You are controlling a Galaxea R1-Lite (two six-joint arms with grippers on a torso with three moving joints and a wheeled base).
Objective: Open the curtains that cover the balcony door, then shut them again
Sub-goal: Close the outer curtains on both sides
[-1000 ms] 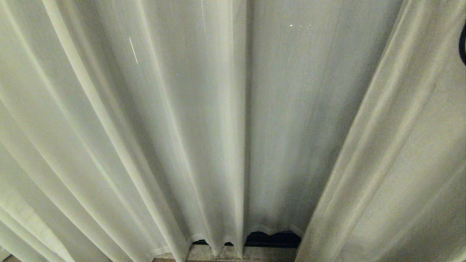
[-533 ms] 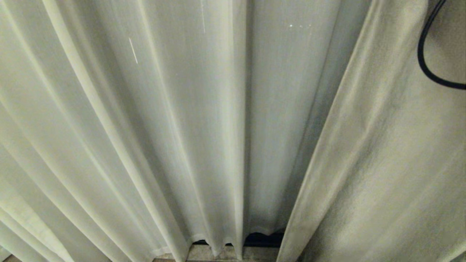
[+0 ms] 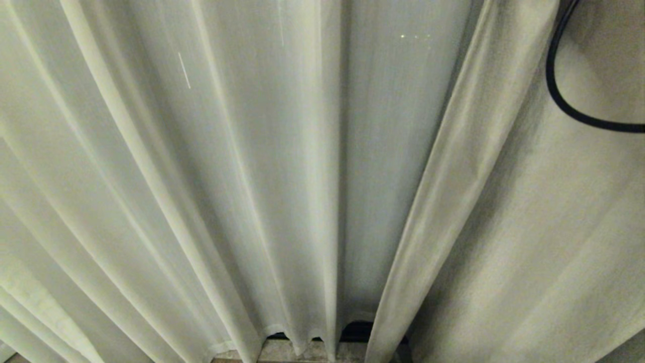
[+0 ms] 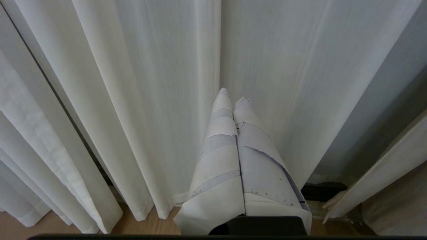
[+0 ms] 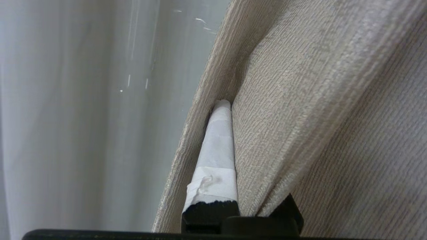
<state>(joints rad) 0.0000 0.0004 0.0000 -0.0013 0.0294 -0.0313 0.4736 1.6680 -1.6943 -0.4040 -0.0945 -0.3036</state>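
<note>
Now the cream woven panel (image 3: 504, 227) of the curtains sits further left than a second ago, drawn across the sheer layer (image 3: 227, 176): closing is underway. The right gripper (image 5: 230, 133) pinches its edge fold; the left gripper (image 4: 233, 100) idles, clamped empty. A black cable (image 3: 559, 103) loops nearby.

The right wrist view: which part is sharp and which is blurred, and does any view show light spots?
Right wrist view: woven beige curtain sharp, sheer layer soft with pale streaks. Head view: small bright specks on the sheer. Left wrist view: even light, no glare.
</note>
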